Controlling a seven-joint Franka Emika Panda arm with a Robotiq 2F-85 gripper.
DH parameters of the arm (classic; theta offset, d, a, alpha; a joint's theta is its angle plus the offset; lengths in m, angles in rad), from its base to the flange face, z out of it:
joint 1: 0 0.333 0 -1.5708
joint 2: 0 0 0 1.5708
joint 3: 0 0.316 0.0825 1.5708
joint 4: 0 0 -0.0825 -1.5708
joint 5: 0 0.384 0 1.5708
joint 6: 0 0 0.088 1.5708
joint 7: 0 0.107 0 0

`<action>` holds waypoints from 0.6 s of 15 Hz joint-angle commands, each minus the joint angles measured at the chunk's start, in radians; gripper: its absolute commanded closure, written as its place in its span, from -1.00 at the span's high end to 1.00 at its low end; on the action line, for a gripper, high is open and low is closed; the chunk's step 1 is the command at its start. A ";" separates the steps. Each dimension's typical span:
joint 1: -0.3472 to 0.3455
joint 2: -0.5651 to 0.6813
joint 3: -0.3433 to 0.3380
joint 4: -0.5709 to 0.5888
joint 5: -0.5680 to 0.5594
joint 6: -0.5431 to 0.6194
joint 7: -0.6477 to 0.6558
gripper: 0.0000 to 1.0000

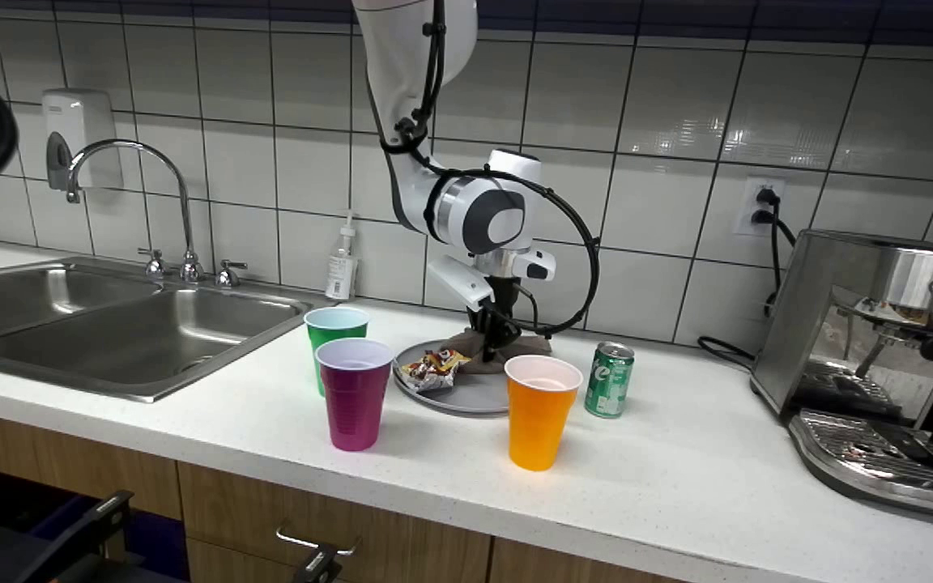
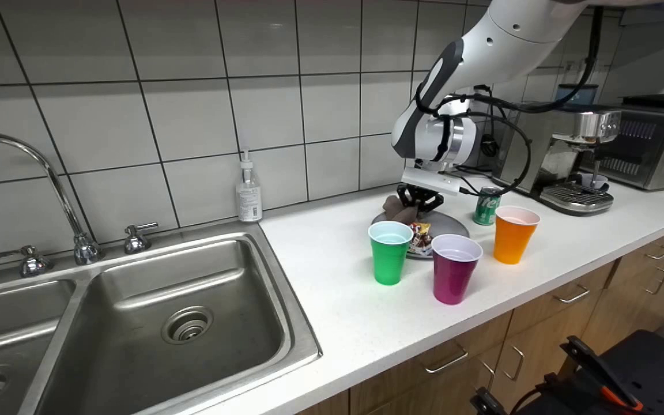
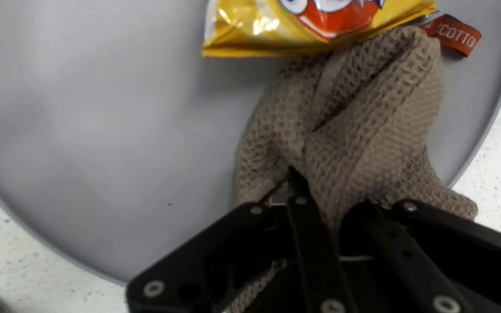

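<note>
While its nearly closed jaws pinch a fold of brown mesh cloth (image 3: 372, 148), the gripper (image 3: 328, 200) points down at a grey plate (image 3: 102, 130) bearing that cloth and, near the jaws, a yellow snack packet (image 3: 307, 32). Farther from them on the speckled white countertop (image 1: 693, 486) stand a green can (image 1: 610, 385), an orange cup (image 1: 542, 421), a purple cup (image 1: 355, 405) and a green cup (image 2: 390, 256). Behind the jaws rises a tiled wall (image 1: 653, 206); well apart, on opposite sides, are a steel sink (image 2: 130, 357) and a coffee machine (image 1: 863, 324).
</note>
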 commanded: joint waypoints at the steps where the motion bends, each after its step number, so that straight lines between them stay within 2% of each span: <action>1: -0.014 0.003 0.009 0.009 0.017 -0.014 -0.018 -0.94; 9: -0.028 -0.062 0.023 -0.022 0.021 -0.029 -0.046 -0.95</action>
